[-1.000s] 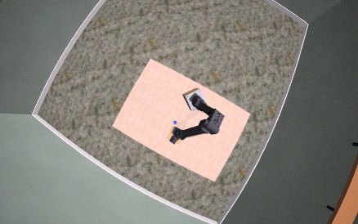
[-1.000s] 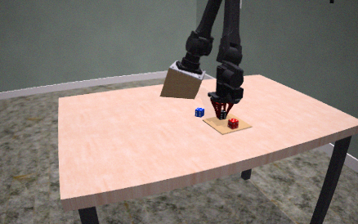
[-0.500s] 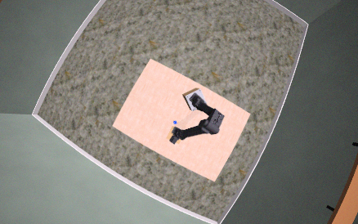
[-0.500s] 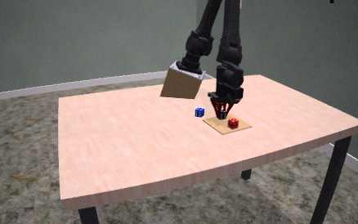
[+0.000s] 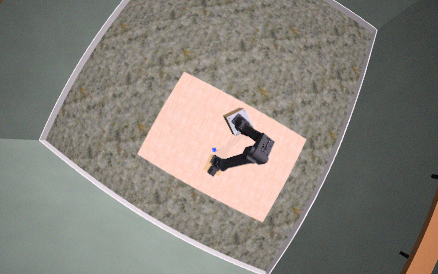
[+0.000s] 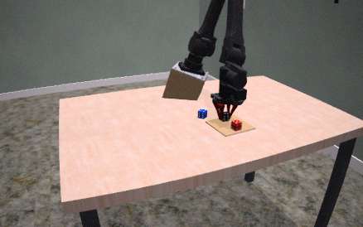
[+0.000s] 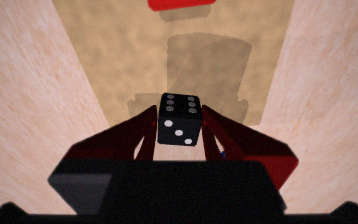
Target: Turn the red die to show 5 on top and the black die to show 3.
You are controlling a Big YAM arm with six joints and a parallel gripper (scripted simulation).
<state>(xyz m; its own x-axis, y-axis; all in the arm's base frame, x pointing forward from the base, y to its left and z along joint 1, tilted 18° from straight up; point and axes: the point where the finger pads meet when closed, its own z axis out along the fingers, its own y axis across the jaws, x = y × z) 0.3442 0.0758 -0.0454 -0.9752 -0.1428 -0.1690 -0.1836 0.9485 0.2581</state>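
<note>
The black die [image 7: 180, 125] sits between my red fingers over the tan mat [image 7: 175, 60]. Its face towards the wrist camera shows 3, and the far face shows 6. The fingers stand slightly apart from its sides, so the gripper is open around it. In the side view the gripper [image 6: 225, 113] points straight down at the black die [image 6: 225, 116] on the mat's [image 6: 229, 126] back part. The red die [image 6: 236, 124] lies flat on the mat close in front of it; only its edge shows in the wrist view [image 7: 182, 4]. The blue die [image 6: 202, 113] lies on the table left of the mat.
The arm's tan base block [image 6: 184, 84] hangs over the table behind and left of the blue die. The mat lies near the table's right front part, some way in from the edge [image 6: 290, 151].
</note>
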